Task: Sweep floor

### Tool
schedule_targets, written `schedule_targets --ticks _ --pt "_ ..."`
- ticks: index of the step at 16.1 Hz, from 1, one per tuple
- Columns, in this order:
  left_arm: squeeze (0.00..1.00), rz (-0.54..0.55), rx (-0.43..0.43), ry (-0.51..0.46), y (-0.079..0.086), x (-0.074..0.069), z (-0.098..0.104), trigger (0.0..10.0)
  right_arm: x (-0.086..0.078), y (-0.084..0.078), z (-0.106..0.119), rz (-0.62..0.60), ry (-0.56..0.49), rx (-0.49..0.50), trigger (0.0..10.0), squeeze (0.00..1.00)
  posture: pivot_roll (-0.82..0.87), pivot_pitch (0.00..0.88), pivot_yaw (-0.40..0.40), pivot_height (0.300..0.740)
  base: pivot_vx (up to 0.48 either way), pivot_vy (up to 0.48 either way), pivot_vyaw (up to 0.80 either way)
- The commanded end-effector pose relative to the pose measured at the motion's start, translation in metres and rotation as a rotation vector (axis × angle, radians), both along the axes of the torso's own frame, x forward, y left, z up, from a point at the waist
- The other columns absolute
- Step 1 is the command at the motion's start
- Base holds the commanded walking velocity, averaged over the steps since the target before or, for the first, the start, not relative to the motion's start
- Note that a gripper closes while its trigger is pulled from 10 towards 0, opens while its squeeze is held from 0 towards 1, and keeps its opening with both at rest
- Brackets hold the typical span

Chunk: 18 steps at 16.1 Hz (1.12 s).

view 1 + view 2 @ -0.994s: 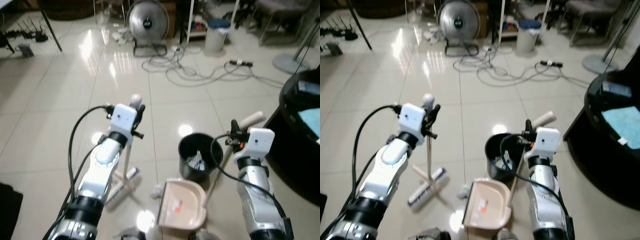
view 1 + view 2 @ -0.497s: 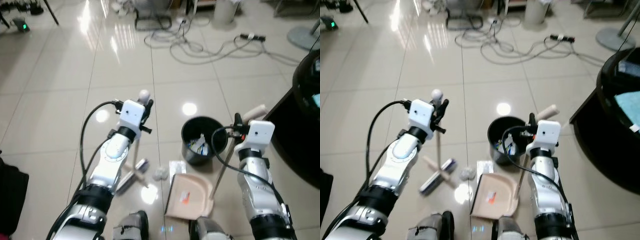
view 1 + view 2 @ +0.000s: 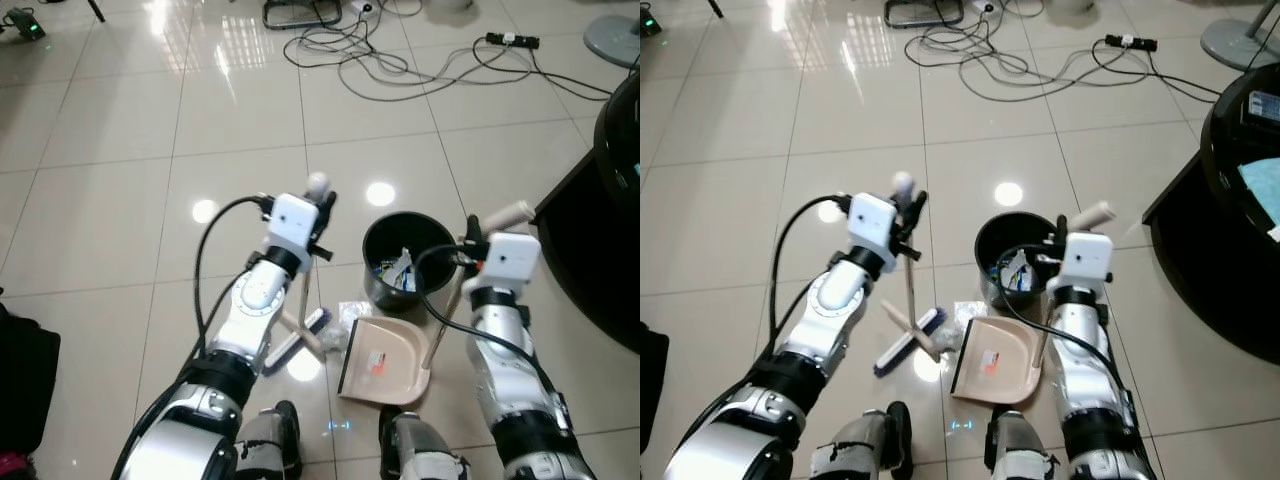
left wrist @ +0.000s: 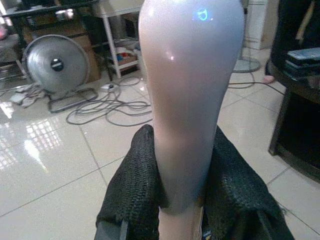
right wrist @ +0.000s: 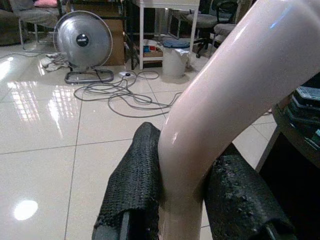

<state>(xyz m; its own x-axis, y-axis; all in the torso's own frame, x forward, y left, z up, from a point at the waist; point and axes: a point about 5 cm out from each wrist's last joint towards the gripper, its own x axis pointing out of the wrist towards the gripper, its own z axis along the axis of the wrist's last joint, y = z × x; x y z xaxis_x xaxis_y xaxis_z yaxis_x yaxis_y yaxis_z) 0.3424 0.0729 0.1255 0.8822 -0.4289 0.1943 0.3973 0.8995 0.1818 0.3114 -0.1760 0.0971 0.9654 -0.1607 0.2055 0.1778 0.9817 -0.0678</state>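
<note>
My left gripper [image 3: 322,203] is shut on the pale broom handle [image 4: 187,110], whose brush head [image 3: 290,342] rests on the tiles by my feet. A crumpled white scrap [image 3: 353,316] lies between the brush and the beige dustpan [image 3: 385,347]. My right gripper [image 3: 474,240] is shut on the dustpan handle [image 5: 220,105], and the pan lies flat on the floor just in front of the black bin [image 3: 408,258], which holds some litter.
Cables [image 3: 400,60] and a power strip [image 3: 512,41] trail over the tiles ahead. A dark round table [image 3: 1240,210] stands close on the right. A black bag [image 3: 25,375] sits at the left edge. A floor fan [image 4: 55,62] stands farther off.
The camera has tilted down and moved forward. The brush head has swept right toward the dustpan, pushing the white scrap to the pan's edge. Both grippers keep their hold.
</note>
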Motion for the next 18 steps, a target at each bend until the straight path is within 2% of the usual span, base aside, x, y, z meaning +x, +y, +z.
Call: schedule_targets --ticks 1,3,6,7,8,11,14,18 --pt "0.0 -0.022 0.0 0.037 -0.005 -0.003 -0.009 10.0 -0.003 0.006 -0.016 0.003 0.066 -0.016 10.0 0.0 0.03 0.325 0.076 0.74 0.0 0.0 0.0" --pt "0.0 -0.02 -0.117 0.047 -0.012 0.002 0.005 10.0 0.001 0.011 -0.02 -0.004 0.096 0.002 10.0 0.0 0.05 0.315 0.073 0.74 0.0 0.0 0.0" --pt "0.0 -0.011 -0.266 0.006 -0.013 0.01 0.031 10.0 0.004 0.013 -0.023 -0.009 0.103 0.017 10.0 0.0 0.06 0.304 0.067 0.74 0.0 0.0 0.0" --pt "0.0 -0.018 -0.277 -0.007 -0.013 0.01 0.035 10.0 0.005 0.013 -0.023 -0.01 0.102 0.015 10.0 0.0 0.06 0.299 0.066 0.74 0.0 0.0 0.0" --pt "0.0 -0.015 -0.3 -0.042 -0.006 0.012 0.047 10.0 0.006 0.01 -0.022 -0.014 0.096 0.014 10.0 0.0 0.05 0.284 0.056 0.74 0.0 0.0 0.0" --pt "0.0 0.014 -0.331 -0.068 0.011 0.017 0.06 10.0 0.007 0.009 -0.02 -0.006 0.089 0.025 10.0 0.0 0.03 0.235 0.027 0.74 0.0 0.0 0.0" --pt "0.0 0.061 -0.246 -0.127 0.046 0.016 0.071 10.0 0.005 0.014 -0.013 0.093 0.046 0.043 10.0 0.0 0.01 0.178 -0.011 0.74 0.0 0.0 0.0" --pt "0.0 0.212 -0.18 -0.172 0.099 0.018 0.077 10.0 0.001 0.01 -0.009 0.127 -0.005 0.13 10.0 0.0 0.02 0.131 -0.029 0.74 0.0 0.0 0.0"
